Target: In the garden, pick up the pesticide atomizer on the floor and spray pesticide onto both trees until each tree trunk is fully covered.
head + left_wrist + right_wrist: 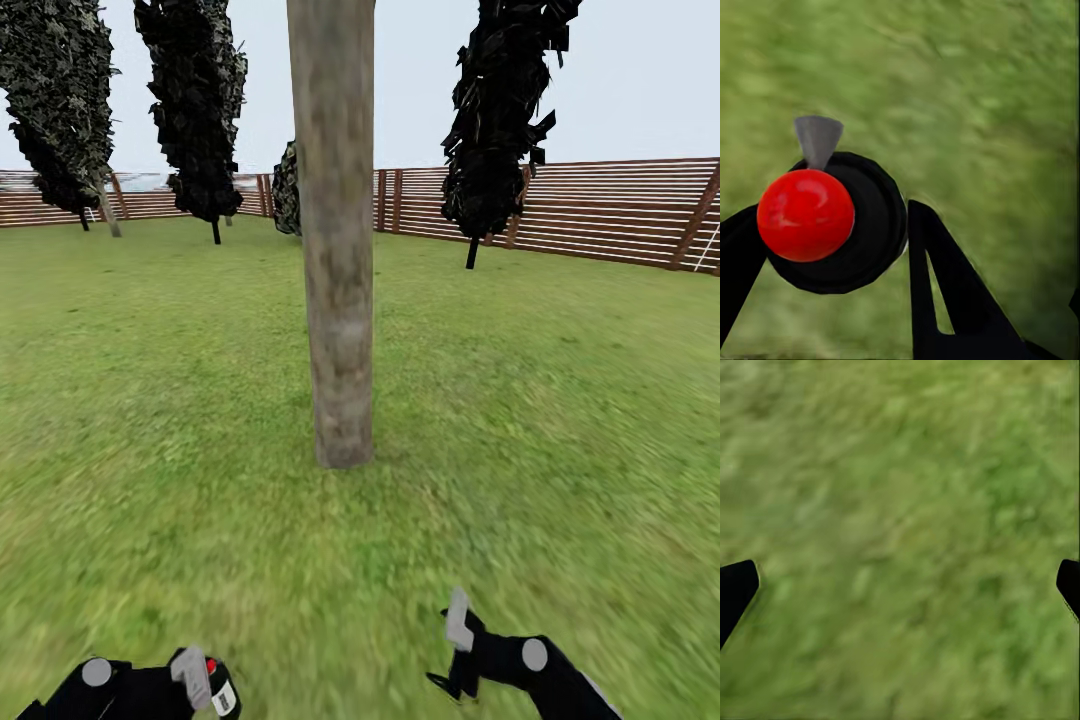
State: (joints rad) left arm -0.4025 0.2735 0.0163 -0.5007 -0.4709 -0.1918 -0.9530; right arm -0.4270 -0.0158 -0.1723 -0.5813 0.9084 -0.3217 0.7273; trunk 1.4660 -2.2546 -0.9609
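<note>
Blurry green grass lawn (150, 420) carries a mottled grey-brown tree trunk (338, 300) at 12 o'clock; left pincer (832, 247) grasps the red-capped black pesticide atomizer (832, 221), right pincer (900, 585) released.

Ahead, centre: thick tree trunk (338, 260) blocks the way.
Left and right of it: open grass lawn (150, 400).
Far: wooden fence (600, 215), dark trees (495, 120).

Atomizer (832, 225) (red cap) in left hand (832, 247); trunk (335, 250) ahead.

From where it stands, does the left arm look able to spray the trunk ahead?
Probably yes: the left gripper holds the atomizer, and bare grass alone lies between it and the trunk.
</note>
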